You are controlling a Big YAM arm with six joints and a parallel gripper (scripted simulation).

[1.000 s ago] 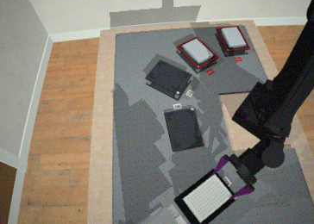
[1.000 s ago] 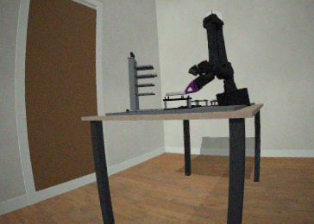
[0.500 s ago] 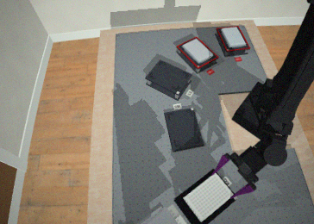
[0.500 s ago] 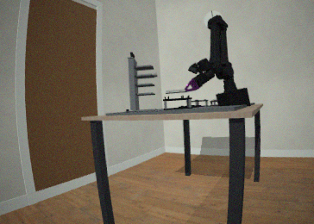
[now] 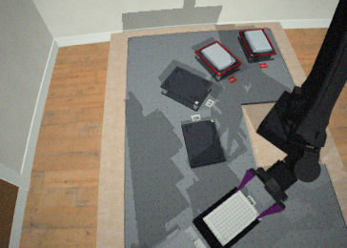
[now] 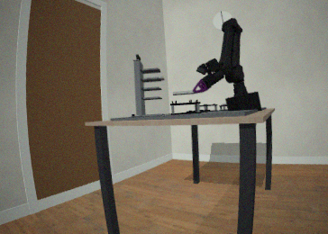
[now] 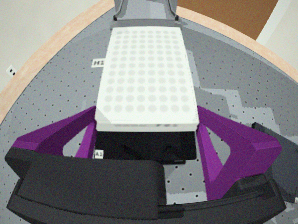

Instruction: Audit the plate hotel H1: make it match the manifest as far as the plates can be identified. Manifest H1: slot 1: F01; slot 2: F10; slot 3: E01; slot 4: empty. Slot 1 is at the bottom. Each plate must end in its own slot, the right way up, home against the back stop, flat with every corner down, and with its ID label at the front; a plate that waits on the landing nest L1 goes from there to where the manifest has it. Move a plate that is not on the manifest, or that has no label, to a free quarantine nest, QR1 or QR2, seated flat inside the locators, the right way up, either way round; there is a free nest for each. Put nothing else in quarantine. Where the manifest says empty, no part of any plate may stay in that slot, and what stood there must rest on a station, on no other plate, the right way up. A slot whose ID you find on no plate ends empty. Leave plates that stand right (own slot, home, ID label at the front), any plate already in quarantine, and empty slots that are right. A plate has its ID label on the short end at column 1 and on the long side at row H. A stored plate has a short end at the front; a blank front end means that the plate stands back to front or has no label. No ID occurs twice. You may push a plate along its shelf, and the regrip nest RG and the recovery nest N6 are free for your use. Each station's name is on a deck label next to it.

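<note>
My gripper (image 5: 259, 194) has purple fingers and is shut on the near short end of a white well plate (image 5: 231, 217). It holds the plate level in the air above the deck, as the side view shows (image 6: 182, 93). A black nest (image 7: 147, 145) lies under the plate's near end. The hotel (image 6: 145, 88) stands at the deck's left end, and its four shelves look empty from the side. I can read no ID label on the plate.
Two red-framed nests at the back each hold a pale plate (image 5: 217, 57) (image 5: 257, 43). Two empty black nests (image 5: 186, 86) (image 5: 202, 143) lie mid-deck with small deck labels beside them. The arm's base (image 5: 295, 120) stands at the right.
</note>
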